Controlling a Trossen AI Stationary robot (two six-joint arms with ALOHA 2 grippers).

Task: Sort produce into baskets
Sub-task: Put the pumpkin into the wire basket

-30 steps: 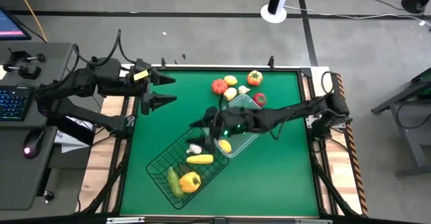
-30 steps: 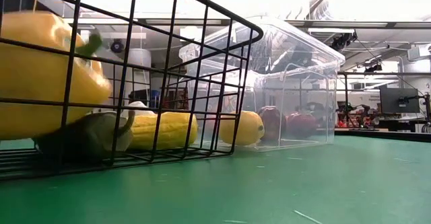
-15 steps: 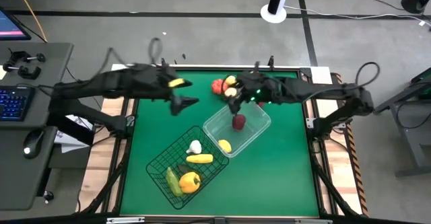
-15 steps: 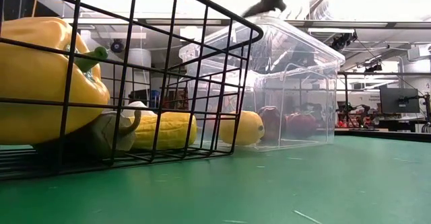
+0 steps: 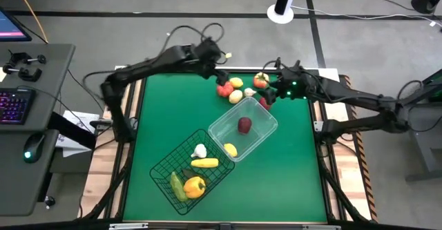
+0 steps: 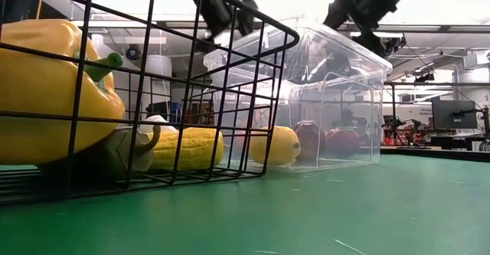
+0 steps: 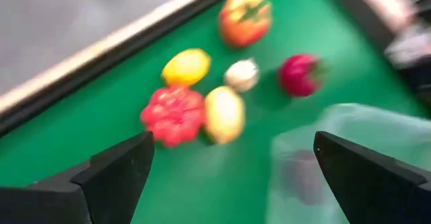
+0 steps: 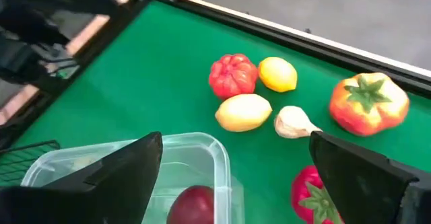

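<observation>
Your table point(image 5: 290, 181) carries green felt, with both baskets near the middle of it. The black wire basket point(image 5: 166, 166) sits toward the near left and holds a yellow pepper point(image 5: 195, 186), a green vegetable point(image 5: 179, 186), a yellow corn cob point(image 5: 205, 163) and a white garlic bulb point(image 5: 199, 150). The clear plastic basket point(image 5: 266, 123) touches its far right corner and holds a dark red fruit point(image 5: 244, 125) and a small yellow lemon point(image 5: 231, 149).

You have six loose pieces clustered along the far edge, just beyond the clear basket: a red ribbed tomato point(image 8: 233, 75), a yellow lemon point(image 8: 277, 74), a pale yellow fruit point(image 8: 243, 112), a second white garlic point(image 8: 294, 123), an orange-red tomato with green stem point(image 8: 368, 103) and a red strawberry point(image 8: 315, 198) close to the basket's rim.

Your left gripper point(image 5: 218, 74) hangs over the far left of the cluster, by the red tomato; its fingers point(image 7: 114, 173) are spread wide and hold nothing.

Your right gripper point(image 5: 271, 93) hovers over the right of the cluster, near the strawberry and orange tomato; its fingers point(image 8: 363, 177) are also spread wide and empty.
</observation>
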